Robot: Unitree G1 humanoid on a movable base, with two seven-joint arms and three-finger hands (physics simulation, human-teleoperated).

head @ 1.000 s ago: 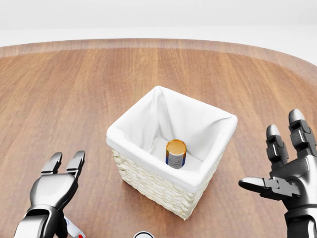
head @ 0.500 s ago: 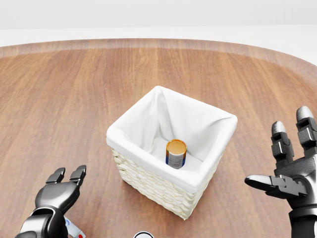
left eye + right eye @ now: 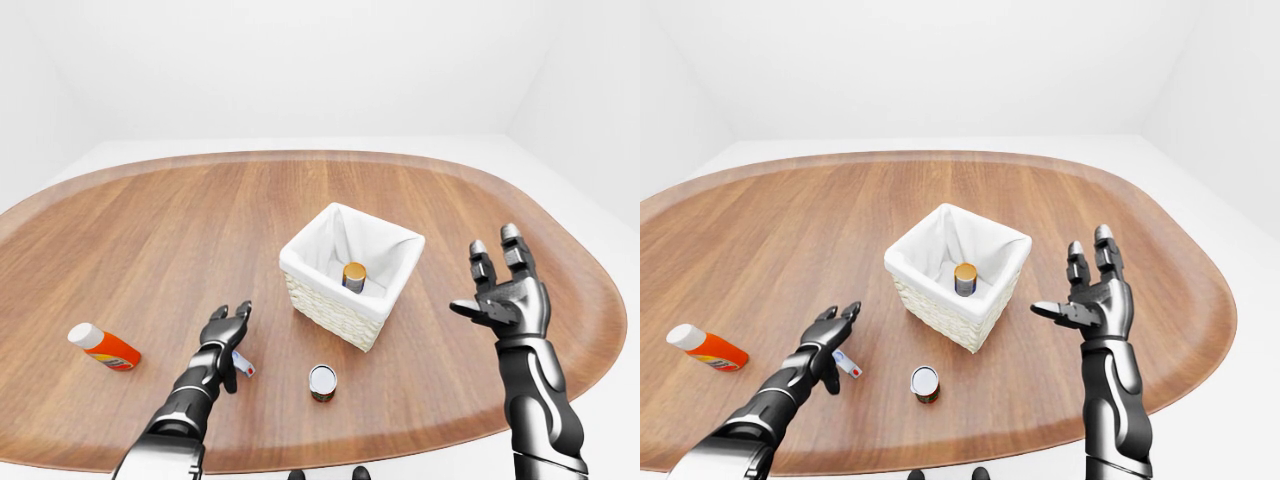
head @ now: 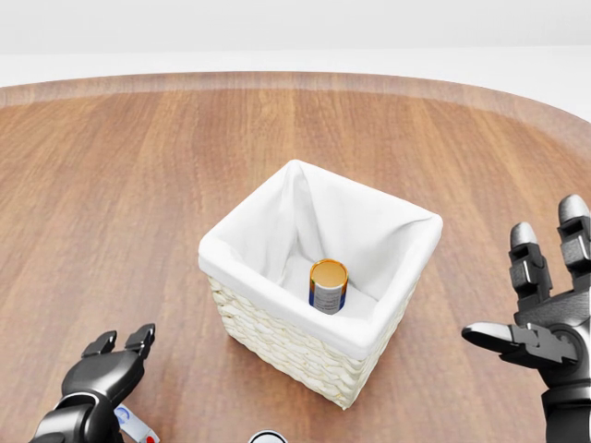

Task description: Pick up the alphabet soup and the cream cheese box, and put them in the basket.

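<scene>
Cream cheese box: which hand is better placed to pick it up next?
The left hand. It hovers open right over the cream cheese box, while the right hand is raised to the right of the basket.

Bright, flat, even light all over, super clean render with no blur or grain. Only faint soft shadows under stuff on the oval brown wooden table (image 3: 150, 230). The eye views bend a bit wide-angle at the edges.

The alphabet soup (image 4: 328, 286), a small can with an orange top and blue-white label, stands upright inside the white-lined wicker basket (image 4: 277, 338) mid-table. The cream cheese box (image 3: 243, 364), white with red and blue marks, lies partly hidden beneath the left hand (image 3: 224, 330).
</scene>
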